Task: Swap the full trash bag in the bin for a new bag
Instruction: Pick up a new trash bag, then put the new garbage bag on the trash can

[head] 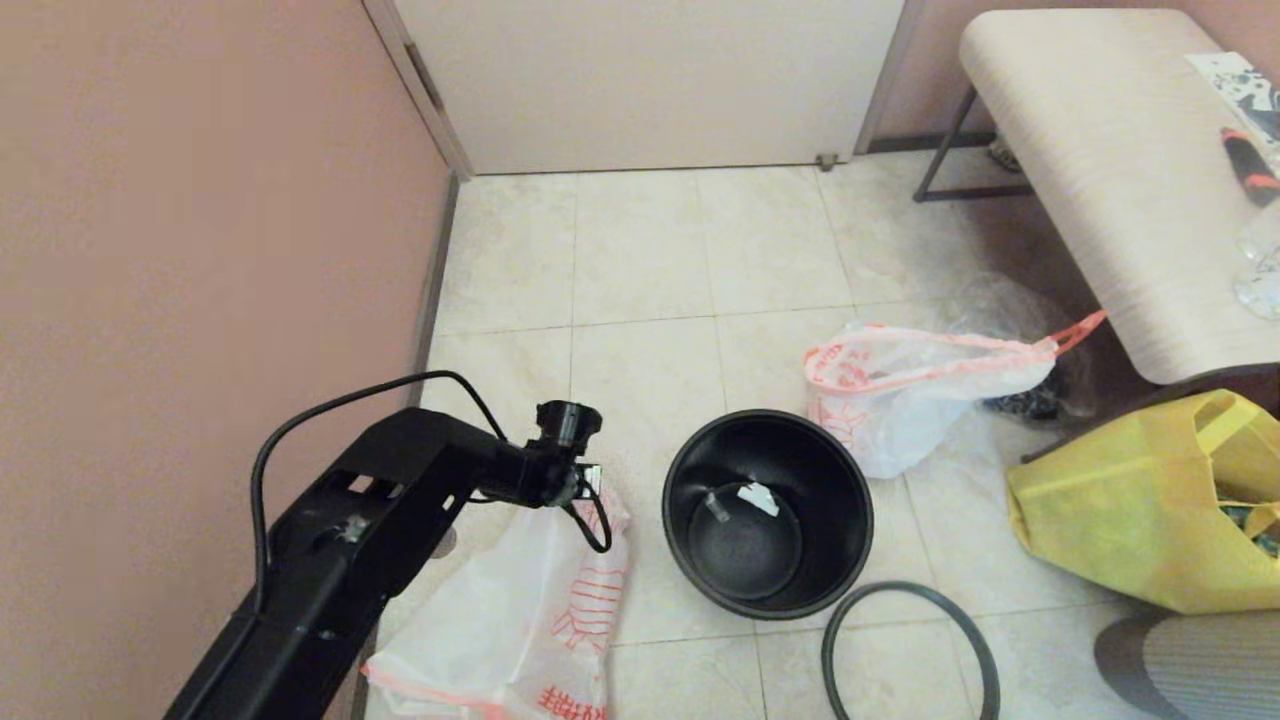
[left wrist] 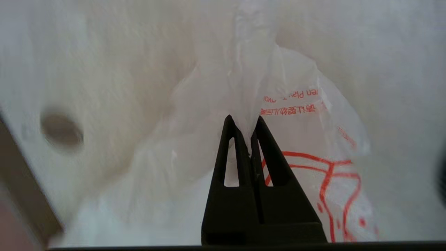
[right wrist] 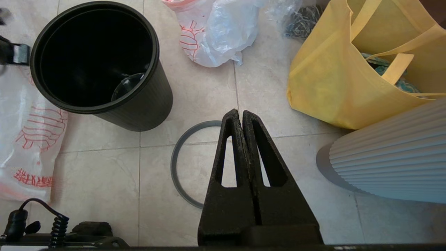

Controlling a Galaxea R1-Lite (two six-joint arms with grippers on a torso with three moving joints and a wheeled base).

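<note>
A pale tiled floor (head: pixel 640 260) runs between a pink wall and a closed door, and all the work sits on it. The left gripper (left wrist: pixel 246 123) has its jaws pinched together on a gathered fold of the new bag (head: pixel 520 610), whose thin white film with orange-red print hangs from the grip and spreads limp on the tiles on the robot's left. Just beside it stands the bin (head: pixel 767 515), upright and unlined, with only a small pale scrap showing at its bottom. Its rim ring (head: pixel 910 650) lies flat on the floor, near the bin's base on the right. Behind the bin rests the full bag (head: pixel 920 385), drawn closed, and a yellow bag (head: pixel 1140 520) sits further right in front of a bench (head: pixel 1110 170). The right gripper (right wrist: pixel 241 116) hangs above the ring with jaws together, holding nothing.

The old bag looks to be out already, so the step in hand is bringing in the new one. Next the film probably needs carrying over the bin's mouth and opening, likely with the right gripper's help.
</note>
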